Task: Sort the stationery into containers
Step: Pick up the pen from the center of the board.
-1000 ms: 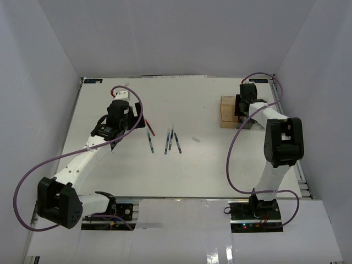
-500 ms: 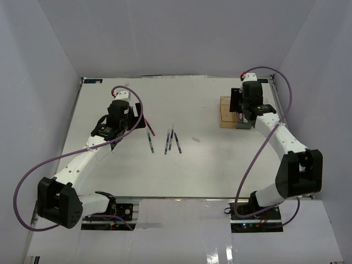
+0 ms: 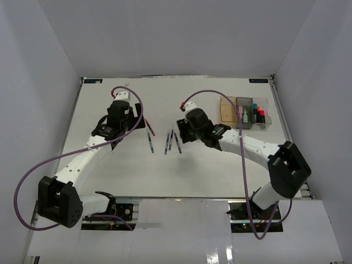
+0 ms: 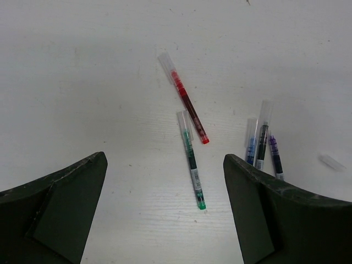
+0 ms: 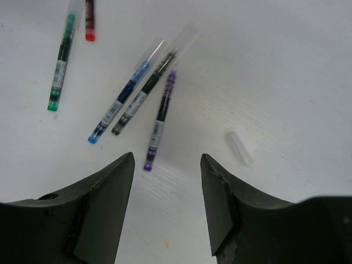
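Overhead only, the bins point(image 3: 227, 113); close up, pens point(image 5: 144, 91), clear cap point(image 5: 240, 147); left gripper point(image 4: 164, 170) wide, right gripper point(image 5: 168, 162) half open, empty

Tight cluster: blue pen point(image 5: 118, 107), black pen point(image 5: 144, 92), purple pen point(image 5: 159, 120), little gap between. Open table point(image 5: 275, 66) right; a clear cap point(image 5: 239, 147) there.

This is a robotics lab test cell, not a lived-in room. A bare white desk point(image 3: 209, 176) sits boxed in by plain pale panels point(image 3: 176, 38) on three sides. Two white-and-black robot arms, the left arm point(image 3: 82, 159) and the right arm point(image 3: 247, 146), are bolted at its near edge. Purple cables point(image 3: 16, 198) loop loose, and there are exposed electronics point(image 3: 250, 225) at the bases.
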Available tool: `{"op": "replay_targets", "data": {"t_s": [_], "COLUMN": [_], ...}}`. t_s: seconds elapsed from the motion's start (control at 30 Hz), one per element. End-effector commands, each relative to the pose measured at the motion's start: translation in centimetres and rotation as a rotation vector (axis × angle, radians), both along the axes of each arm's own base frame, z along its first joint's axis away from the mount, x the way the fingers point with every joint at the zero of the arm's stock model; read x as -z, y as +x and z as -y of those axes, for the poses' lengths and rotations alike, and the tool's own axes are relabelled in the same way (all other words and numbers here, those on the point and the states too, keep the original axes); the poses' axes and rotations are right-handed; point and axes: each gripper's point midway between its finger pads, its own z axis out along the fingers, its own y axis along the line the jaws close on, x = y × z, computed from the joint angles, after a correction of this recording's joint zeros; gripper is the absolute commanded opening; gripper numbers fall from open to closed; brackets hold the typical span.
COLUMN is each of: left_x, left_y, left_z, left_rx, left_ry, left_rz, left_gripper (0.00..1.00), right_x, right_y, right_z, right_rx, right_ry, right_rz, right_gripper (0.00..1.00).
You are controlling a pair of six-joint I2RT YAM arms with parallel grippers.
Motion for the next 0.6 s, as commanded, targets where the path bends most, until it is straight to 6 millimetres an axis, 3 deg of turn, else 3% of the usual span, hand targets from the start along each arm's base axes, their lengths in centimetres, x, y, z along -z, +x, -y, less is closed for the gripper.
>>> {"op": "replay_targets", "data": {"t_s": [0.0, 0.23, 0.47, 0.57], "left_x": [-0.2, 0.2, 0.3, 0.4], "left_y": [0.3, 0.4, 0.8, 1.0], "left_z": [-0.7, -1.6, -4.1, -5.3], "left_rx": [-0.038, -0.085, -0.196, -0.238], "left_ry": [0.009, 0.02, -0.037, -0.078], "left_rz": [0.013, 0.007, -0.008, -0.014], "left_gripper": [0.98, 0.98, 0.98, 0.98], "right_x": [0.7, 3.6, 3.2, 4.0], "right_y": [-0.3, 0.0, 0.1, -0.7], "right_z": [-4.2, -7.9, -12.2, -14.5], "right_rx": [0.036, 0.086, -0.021, -0.097], "right_ry": [0.035, 0.063, 0.072, 0.054], "right_rz": [0.009, -0.048, -0.016, -0.005], "right_gripper": [0.57, 0.4, 0.38, 0.39]}}
